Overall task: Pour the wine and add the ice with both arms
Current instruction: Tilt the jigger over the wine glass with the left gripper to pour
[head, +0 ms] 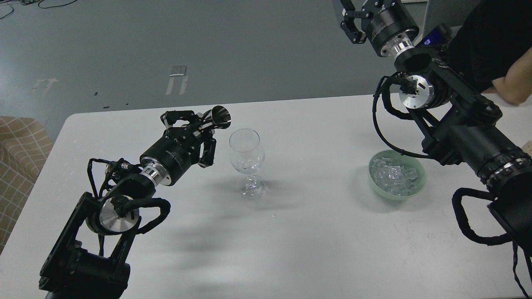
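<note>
A clear wine glass (246, 154) stands upright near the middle of the white table (316, 232). My left gripper (203, 124) is shut on a small shiny metal cone-shaped cup (220, 116), held tilted just left of and above the glass rim, apart from it. Ice (392, 173), as several clear cubes, fills a pale green bowl (420, 183) at the right. My right gripper (352, 21) is raised high above the table's far edge, its fingers partly cut off by the frame's top. I see no wine bottle.
A person's bare forearm (517, 79) and dark clothing are at the far right behind my right arm. A checked tan seat (18, 158) stands off the table's left edge. Grey floor lies beyond the table.
</note>
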Motion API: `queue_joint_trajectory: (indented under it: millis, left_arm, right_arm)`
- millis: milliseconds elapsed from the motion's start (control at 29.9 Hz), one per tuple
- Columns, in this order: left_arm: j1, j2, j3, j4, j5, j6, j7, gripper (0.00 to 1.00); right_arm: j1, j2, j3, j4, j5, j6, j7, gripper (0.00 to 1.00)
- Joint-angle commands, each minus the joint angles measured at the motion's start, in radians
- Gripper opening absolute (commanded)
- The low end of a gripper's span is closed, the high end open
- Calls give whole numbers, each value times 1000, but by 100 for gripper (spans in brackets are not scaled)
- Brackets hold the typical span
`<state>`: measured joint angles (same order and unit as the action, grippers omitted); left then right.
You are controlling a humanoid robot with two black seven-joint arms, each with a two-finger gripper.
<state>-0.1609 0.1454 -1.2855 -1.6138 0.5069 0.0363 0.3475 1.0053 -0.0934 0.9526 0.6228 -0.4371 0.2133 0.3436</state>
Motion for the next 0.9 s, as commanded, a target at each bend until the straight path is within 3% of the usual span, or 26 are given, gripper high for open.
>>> queue_joint_trajectory:
  millis: [0, 869]
  left_arm:
    - [0, 0, -1, -1, 5, -1, -1, 0]
    - [0, 0, 29, -8, 139, -62, -19, 0]
  right_arm:
    - [3, 0, 1, 0, 0, 1, 0, 100]
    - [4, 1, 5, 5, 0, 0, 0, 100]
